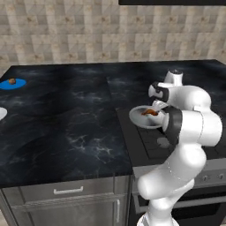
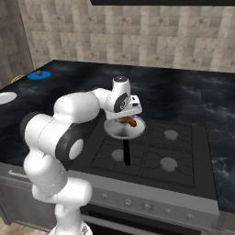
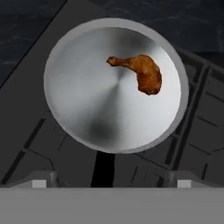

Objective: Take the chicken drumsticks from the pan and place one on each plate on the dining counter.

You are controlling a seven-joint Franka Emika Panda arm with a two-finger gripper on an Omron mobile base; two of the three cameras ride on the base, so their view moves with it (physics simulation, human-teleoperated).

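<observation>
1. The pan (image 3: pixel 87 100) is a round, shallow dish of smooth light-grey metal, and its black handle (image 3: pixel 103 168) runs back toward the gripper (image 2: pixel 130 109).
2. One chicken drumstick (image 3: pixel 139 72) lies inside the pan, golden-brown and glossy, its thin bone end pointing across the pan and its thick end near the rim, directly below and ahead of the fingers.
3. The gripper hangs above the pan, pointing straight down; its fingertips (image 3: pixel 40 183) stand wide apart at either side of the hand view, holding nothing.
4. The white arm (image 1: pixel 185 132) bends up from the base, folds at a dark elbow joint and reaches forward over the stove (image 2: pixel 156 151).
5. The stove is a flat black burner top with round grey burners and dark grates, under the pan.
6. Far off to the gripper's left, on the glossy black marble dining counter (image 1: pixel 66 128), a blue plate (image 1: pixel 9 84) carries a second drumstick (image 1: pixel 12 81); a white plate (image 2: pixel 6 97) sits nearer, well apart from it.
7. A beige tiled wall (image 1: pixel 66 31) rises behind the counter.
</observation>
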